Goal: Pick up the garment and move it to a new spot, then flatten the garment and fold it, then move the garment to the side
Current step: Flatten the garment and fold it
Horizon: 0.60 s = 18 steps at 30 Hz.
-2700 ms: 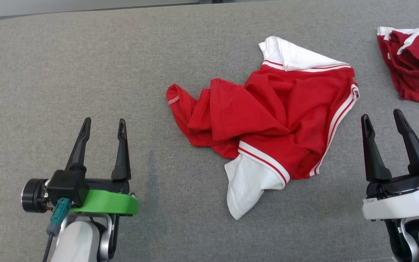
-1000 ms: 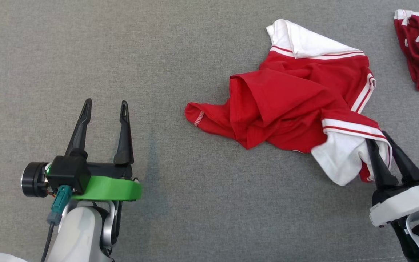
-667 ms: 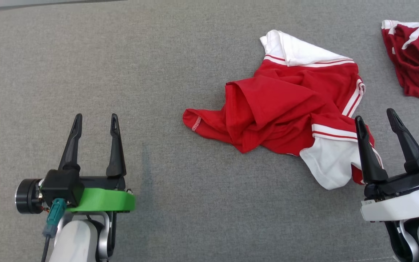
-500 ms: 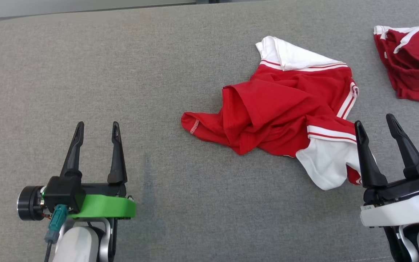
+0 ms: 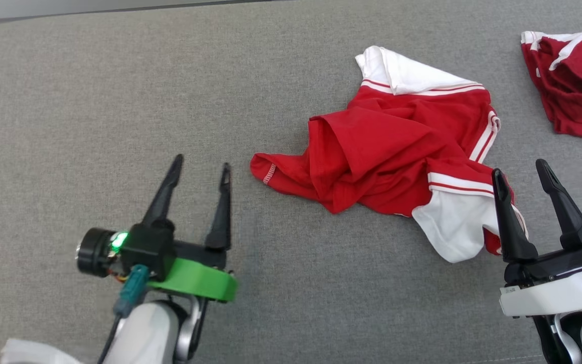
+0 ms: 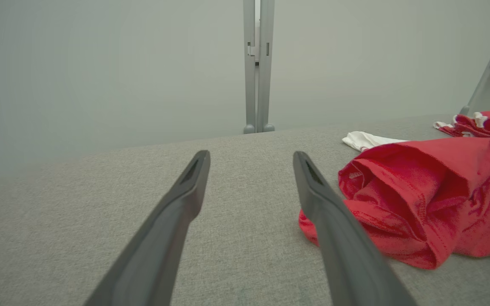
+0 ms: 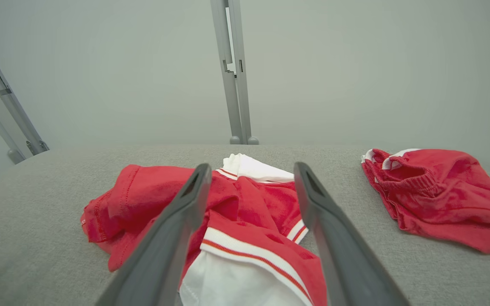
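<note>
The garment [image 5: 392,151] is a crumpled red shirt with white sleeves and striped trim, lying on the grey table right of centre. It also shows in the left wrist view [image 6: 419,199] and the right wrist view [image 7: 245,221]. My right gripper [image 5: 521,174] stands open at the lower right, its left finger beside the near white sleeve [image 5: 452,225], holding nothing. My left gripper [image 5: 201,162] is open, empty, a short way left of the shirt's red hem [image 5: 265,172].
A second red and white garment [image 5: 574,81] lies bunched at the far right of the grey table [image 5: 94,101]. A pale wall with metal posts [image 6: 257,63] rises past the table's far edge. A white scrap [image 5: 28,353] shows at the lower left corner.
The right gripper let go of the white sleeve and opened, leaving it dropped to the right. The left gripper has since moved right and forward toward the shirt's hem.
</note>
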{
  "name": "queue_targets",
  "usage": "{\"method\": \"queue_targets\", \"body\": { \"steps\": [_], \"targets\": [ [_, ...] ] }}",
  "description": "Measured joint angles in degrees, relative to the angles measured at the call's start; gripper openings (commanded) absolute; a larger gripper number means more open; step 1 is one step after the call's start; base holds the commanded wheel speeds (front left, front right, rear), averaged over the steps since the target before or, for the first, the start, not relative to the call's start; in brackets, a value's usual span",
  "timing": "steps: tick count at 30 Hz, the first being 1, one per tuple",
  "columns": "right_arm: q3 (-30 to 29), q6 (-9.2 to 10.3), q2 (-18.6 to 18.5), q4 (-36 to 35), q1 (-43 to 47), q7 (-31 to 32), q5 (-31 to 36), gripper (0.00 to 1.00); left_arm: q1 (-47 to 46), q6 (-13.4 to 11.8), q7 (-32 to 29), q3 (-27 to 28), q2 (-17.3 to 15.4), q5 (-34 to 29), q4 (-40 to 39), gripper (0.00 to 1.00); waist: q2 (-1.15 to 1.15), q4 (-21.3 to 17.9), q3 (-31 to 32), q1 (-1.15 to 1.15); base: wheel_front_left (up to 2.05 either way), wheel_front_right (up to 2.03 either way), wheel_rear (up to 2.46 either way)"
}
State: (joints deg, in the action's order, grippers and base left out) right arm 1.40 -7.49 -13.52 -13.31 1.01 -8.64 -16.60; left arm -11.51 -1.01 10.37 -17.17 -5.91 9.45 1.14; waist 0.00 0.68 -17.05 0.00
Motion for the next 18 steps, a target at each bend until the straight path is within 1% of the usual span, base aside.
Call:
{"method": "queue_targets", "body": {
  "steps": [5, 7, 8, 11, 17, 18],
  "targets": [
    [0.74, 0.00, -0.01, -0.19, -0.69, 0.22, -0.10, 1.00, -4.76, 4.15, -6.03, -10.32, 2.44, 0.98, -0.29, 1.00, 0.00, -0.22, -2.20, 0.00, 0.00, 0.00, 0.00],
    [1.01, 0.00, 0.02, -0.01, -1.44, 0.15, -0.22, 1.00, -6.41, 4.64, -7.76, -13.46, 2.83, 1.63, 1.07, 1.00, 0.00, -0.56, -3.04, 0.00, 0.00, 0.00, 0.00],
    [1.23, 0.00, 0.04, 0.14, -1.77, 0.01, -0.36, 1.00, -7.31, 4.77, -8.83, -14.93, 2.86, 1.63, 2.21, 1.00, 0.00, -0.86, -3.44, 0.00, 0.00, 0.00, 0.00],
    [1.77, 0.00, 0.31, 0.87, -2.63, -0.42, -0.70, 1.00, -9.62, 4.67, -9.18, -17.03, 2.93, 2.66, 5.10, 1.00, 0.00, -2.14, -4.24, 0.00, 0.00, 0.00, 0.00],
    [2.14, 0.00, 0.71, 2.43, -3.36, -1.30, -0.97, 1.00, -14.25, 2.74, -8.34, -18.92, 3.08, 5.30, 10.09, 1.00, 0.00, -5.00, -5.52, 0.00, 0.00, 0.00, 0.00],
    [2.23, 0.00, 0.83, 2.59, -3.52, -1.57, -0.98, 1.00, -14.88, 2.48, -8.54, -19.07, 3.07, 5.55, 11.16, 0.46, 0.00, -5.47, -5.69, 0.00, 0.00, 0.00, 0.00]
  ]
}}
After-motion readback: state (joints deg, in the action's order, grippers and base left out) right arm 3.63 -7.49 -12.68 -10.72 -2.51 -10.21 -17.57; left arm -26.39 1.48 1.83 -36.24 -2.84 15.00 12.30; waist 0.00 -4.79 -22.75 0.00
